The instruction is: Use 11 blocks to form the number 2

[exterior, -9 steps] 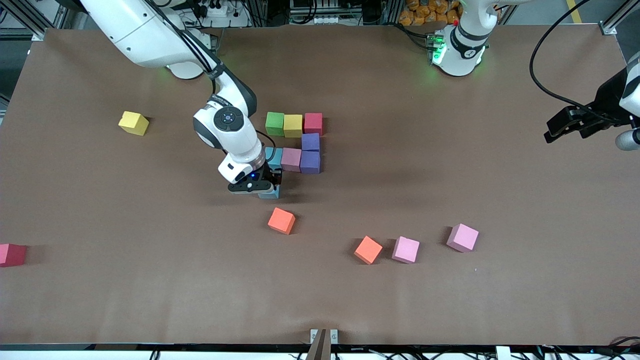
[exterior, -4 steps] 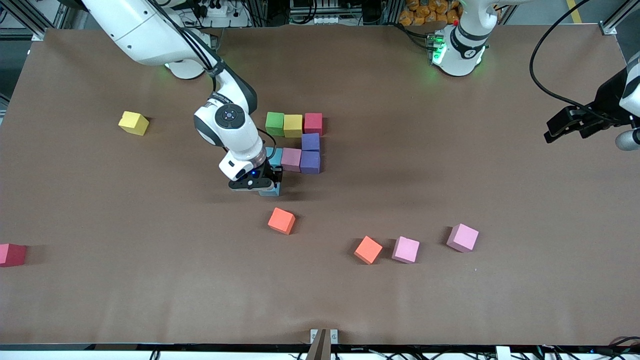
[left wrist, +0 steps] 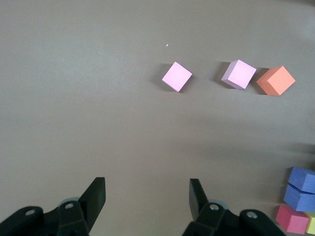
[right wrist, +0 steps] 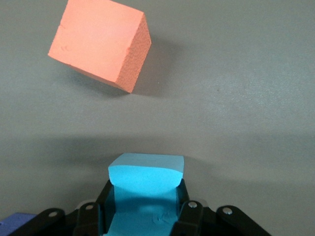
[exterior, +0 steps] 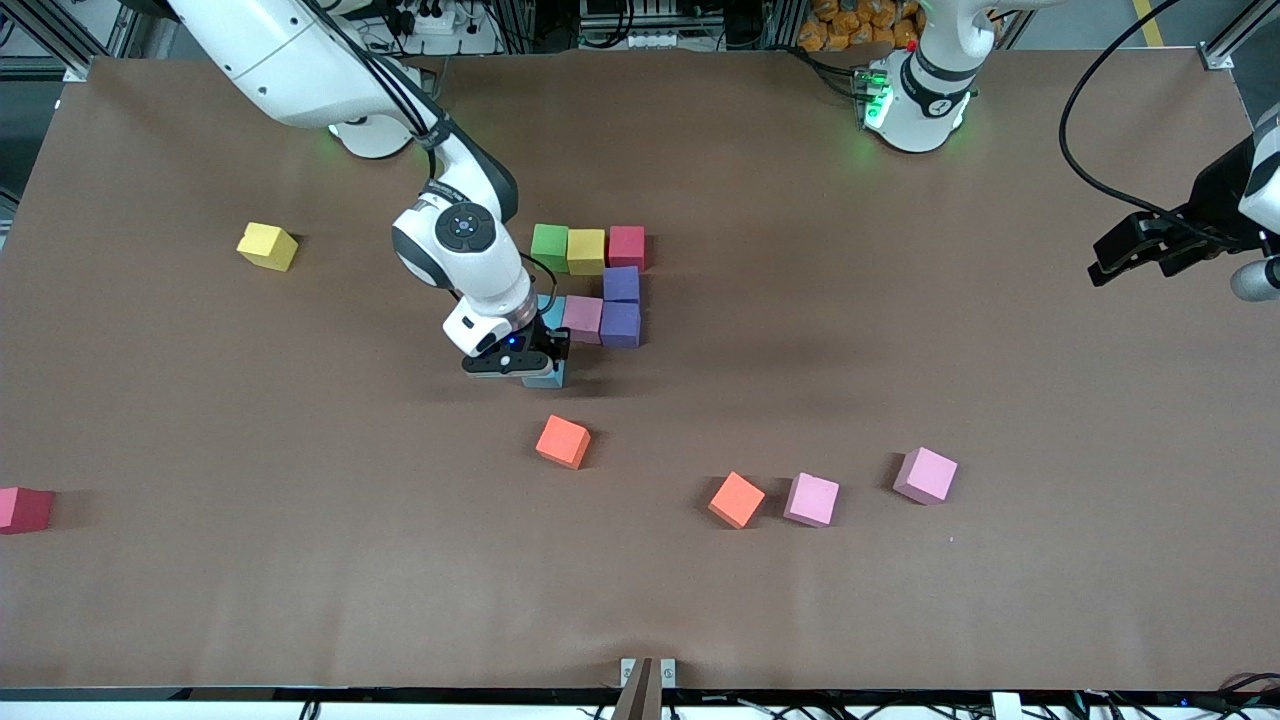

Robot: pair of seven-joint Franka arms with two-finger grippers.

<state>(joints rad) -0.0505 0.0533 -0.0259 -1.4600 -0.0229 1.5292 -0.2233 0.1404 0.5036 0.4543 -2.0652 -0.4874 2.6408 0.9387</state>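
Note:
My right gripper (exterior: 543, 372) is shut on a light blue block (exterior: 547, 378) (right wrist: 146, 176), held low right beside the part-built number 2. That figure has a row of green (exterior: 549, 247), yellow (exterior: 586, 251) and red (exterior: 627, 246) blocks. Two purple blocks (exterior: 621, 304) run down from the red one. A pink block (exterior: 582, 319) and a second light blue block (exterior: 549, 305), half hidden by my right hand, follow. My left gripper (exterior: 1108, 265) (left wrist: 146, 192) waits open and empty over the left arm's end of the table.
Loose blocks lie nearer the front camera: an orange one (exterior: 563, 441) (right wrist: 101, 44) close to the held block, another orange (exterior: 737, 499), and two pink (exterior: 811, 499) (exterior: 925, 475). A yellow block (exterior: 267, 246) and a red one (exterior: 22, 509) lie toward the right arm's end.
My right gripper has carried the light blue block a little closer to the figure. The left arm and all other blocks have stayed still.

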